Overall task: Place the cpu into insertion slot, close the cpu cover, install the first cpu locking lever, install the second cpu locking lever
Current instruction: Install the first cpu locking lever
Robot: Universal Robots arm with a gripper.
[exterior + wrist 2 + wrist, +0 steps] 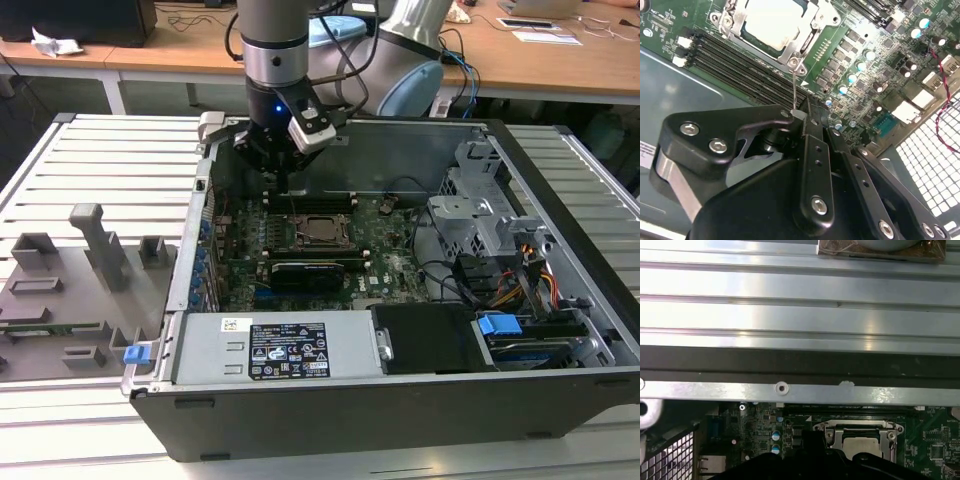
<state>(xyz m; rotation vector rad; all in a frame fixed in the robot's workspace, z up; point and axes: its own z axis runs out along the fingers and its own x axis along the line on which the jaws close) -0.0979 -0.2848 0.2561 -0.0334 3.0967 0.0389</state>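
In the second wrist view the gripper point(801, 111) fills the lower frame, its fingers point(812, 125) pressed together on a thin wire lever point(794, 92) that runs up toward the socket corner. Beyond it, in the upper middle, the cpu point(771, 20) lies in the insertion slot point(816, 25) with the cpu cover point(790, 50) shut down around it. In the exterior view the gripper point(281, 180) hangs in the upper middle, just above the cpu point(322, 229) on the green board point(390, 250) inside the case point(400, 400).

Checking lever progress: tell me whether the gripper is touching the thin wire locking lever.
Touching: in the second wrist view the gripper pinches the end of the locking lever rising from the cpu cover.
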